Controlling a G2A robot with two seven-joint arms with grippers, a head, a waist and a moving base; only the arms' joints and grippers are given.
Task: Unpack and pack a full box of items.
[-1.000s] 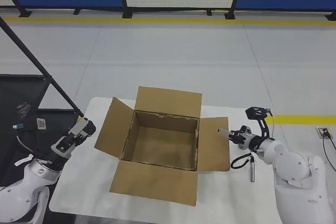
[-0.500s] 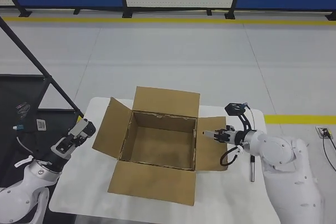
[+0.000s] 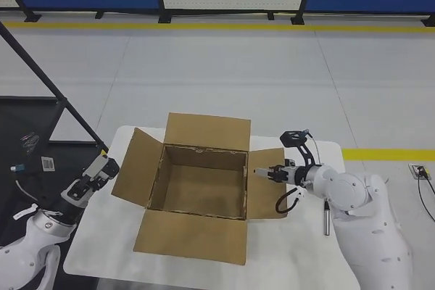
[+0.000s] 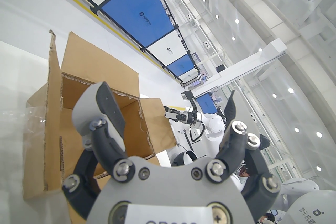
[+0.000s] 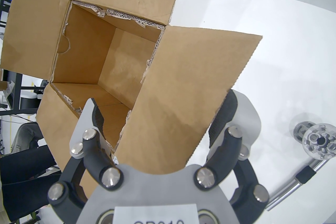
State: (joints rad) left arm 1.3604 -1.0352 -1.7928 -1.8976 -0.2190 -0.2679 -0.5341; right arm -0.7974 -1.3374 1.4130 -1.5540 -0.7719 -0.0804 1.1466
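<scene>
A brown cardboard box (image 3: pixel 199 190) stands in the middle of the white table (image 3: pixel 297 250) with all its flaps folded out; its inside (image 5: pixel 86 57) is bare. My right gripper (image 3: pixel 259 172) is at the box's right flap (image 5: pixel 189 83). It is open, one finger on each side of the flap's edge (image 5: pixel 160 101). My left gripper (image 3: pixel 101 167) hangs off the table's left edge, open and holding nothing (image 4: pixel 168 107), pointed at the box's left flap (image 4: pixel 39 130). The right gripper (image 4: pixel 172 116) shows beyond the box in the left wrist view.
A metal hand tool (image 3: pixel 325 217) with a socket head (image 5: pixel 316 139) lies on the table right of the box. A black frame (image 3: pixel 36 69) and a dark bin (image 3: pixel 22 145) stand left of the table. The table's front right is bare.
My right arm has moved left onto the right flap, and the whole box has slid a little to the left. The left gripper has shifted slightly left.
</scene>
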